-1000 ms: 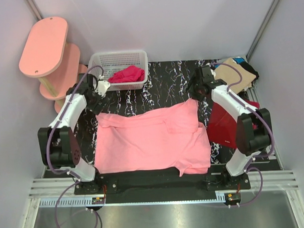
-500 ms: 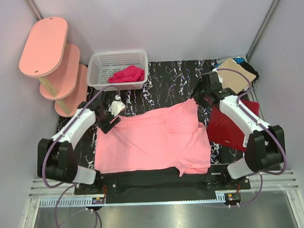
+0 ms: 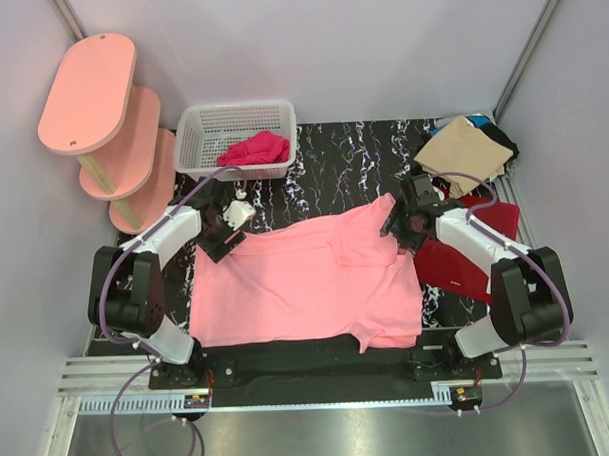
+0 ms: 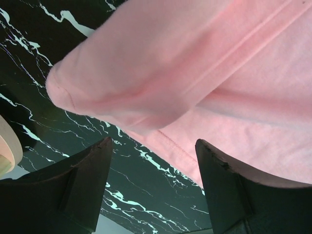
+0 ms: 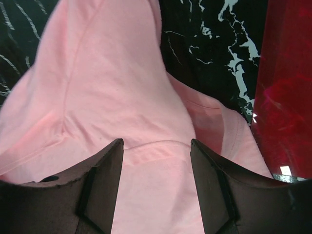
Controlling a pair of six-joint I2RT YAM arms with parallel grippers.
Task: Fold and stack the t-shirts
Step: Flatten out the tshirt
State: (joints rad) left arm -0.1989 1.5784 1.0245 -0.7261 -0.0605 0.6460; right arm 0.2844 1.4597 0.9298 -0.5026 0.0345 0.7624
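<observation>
Pink tee (image 3: 297,288) lies flat mid-table, long axis 9–3 in top view. L gripper (image 3: 223,234) has jaws wide, nothing held, over the far-left sleeve fold; body of cloth runs to its 4 o'clock. R gripper (image 3: 403,228) also wide, empty, over the far-right corner; body at 8 o'clock. Each arm is nearer its own corner. Dark red stiff object sits just beside, at R's 3 o'clock.
</observation>
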